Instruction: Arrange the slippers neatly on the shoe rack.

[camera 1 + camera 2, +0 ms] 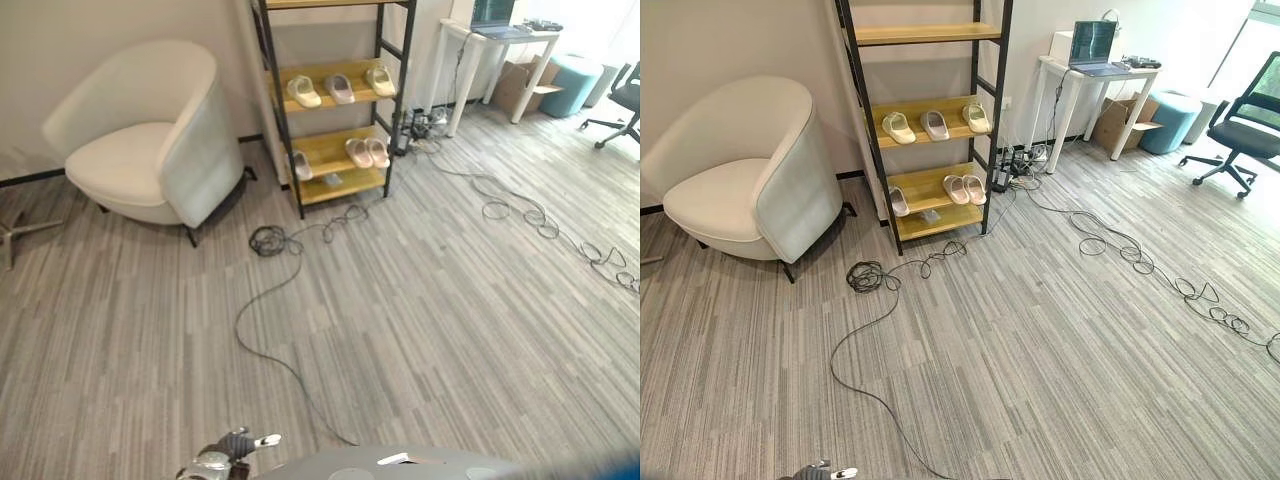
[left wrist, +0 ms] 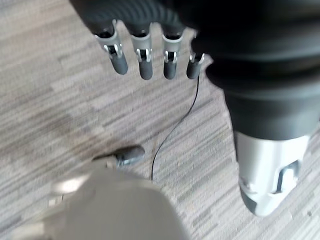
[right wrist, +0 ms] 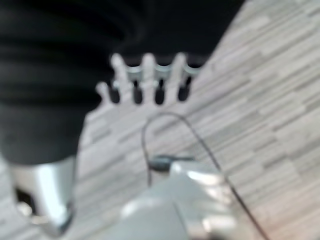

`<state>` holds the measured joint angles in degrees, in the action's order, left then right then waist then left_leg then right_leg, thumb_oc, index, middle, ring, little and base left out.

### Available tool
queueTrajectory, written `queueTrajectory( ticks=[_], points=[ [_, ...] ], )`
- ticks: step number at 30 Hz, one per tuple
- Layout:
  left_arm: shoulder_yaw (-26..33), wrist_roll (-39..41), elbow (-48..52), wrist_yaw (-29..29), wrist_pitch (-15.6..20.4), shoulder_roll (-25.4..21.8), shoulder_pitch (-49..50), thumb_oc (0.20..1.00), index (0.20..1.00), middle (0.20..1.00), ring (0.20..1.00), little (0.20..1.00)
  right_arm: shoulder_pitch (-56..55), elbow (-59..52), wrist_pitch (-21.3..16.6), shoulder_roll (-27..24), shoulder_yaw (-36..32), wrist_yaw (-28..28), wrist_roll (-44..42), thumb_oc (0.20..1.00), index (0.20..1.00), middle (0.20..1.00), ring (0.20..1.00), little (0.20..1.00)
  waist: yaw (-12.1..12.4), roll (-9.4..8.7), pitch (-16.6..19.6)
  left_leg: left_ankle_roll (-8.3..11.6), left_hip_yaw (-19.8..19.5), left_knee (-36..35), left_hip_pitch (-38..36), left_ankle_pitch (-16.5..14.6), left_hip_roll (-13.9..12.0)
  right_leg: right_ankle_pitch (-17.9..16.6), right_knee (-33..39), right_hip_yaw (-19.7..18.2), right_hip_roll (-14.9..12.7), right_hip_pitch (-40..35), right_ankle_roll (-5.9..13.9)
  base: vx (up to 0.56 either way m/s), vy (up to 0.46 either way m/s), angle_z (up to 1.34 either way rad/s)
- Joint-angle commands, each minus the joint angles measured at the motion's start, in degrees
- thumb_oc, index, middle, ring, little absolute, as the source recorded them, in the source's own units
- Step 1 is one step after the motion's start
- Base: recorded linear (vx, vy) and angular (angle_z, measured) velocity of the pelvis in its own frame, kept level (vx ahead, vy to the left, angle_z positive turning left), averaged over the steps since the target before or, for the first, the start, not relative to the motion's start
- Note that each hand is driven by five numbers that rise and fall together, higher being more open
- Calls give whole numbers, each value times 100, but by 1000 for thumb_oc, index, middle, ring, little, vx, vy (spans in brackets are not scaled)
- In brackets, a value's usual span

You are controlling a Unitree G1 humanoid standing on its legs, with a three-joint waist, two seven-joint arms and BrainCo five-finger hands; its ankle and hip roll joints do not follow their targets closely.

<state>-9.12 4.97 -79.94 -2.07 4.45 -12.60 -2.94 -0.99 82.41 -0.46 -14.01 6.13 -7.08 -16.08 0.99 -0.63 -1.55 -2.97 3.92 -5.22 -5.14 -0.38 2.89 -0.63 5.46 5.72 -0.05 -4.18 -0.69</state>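
Both robot hands, left (image 2: 150,55) and right (image 3: 145,85), empty, fingers straight; slippers (image 1: 930,125) sit on rack (image 1: 925,190).

The shoe rack (image 1: 925,120) runs past the top edge, so its upper part is cut off. On its lower shelf, one slipper (image 1: 899,201) sits half behind the left post, and a small grey thing (image 1: 930,215) near the front edge is too small to tell. The office chair (image 1: 1245,135) is cropped by the right edge. The left hand (image 1: 222,458) is cut off by the bottom edge in the left eye view. The right hand (image 3: 145,82) is blurred in its wrist view.
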Motion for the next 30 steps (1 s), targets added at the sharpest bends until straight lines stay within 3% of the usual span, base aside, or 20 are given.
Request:
queueTrajectory(
  ticks=[1,30],
  points=[
    [-167,-232,-190,87,152,86,-376,1000,1000,1000,1000,1000,152,139,-91,-77,98,55,110,1000,1000,1000,1000,1000,7,32,-113,341,-306,22,-22,-210,-209,185,-46,14,-404,-109,637,0,0,0],
    [-288,-355,-110,25,122,67,-386,1000,1000,1000,1000,1000,158,-70,-57,14,504,-34,507,1000,1000,1000,1000,1000,26,24,-131,402,-392,22,-185,-222,-299,332,-46,114,-287,-302,496,5,-29,1]
  ],
)
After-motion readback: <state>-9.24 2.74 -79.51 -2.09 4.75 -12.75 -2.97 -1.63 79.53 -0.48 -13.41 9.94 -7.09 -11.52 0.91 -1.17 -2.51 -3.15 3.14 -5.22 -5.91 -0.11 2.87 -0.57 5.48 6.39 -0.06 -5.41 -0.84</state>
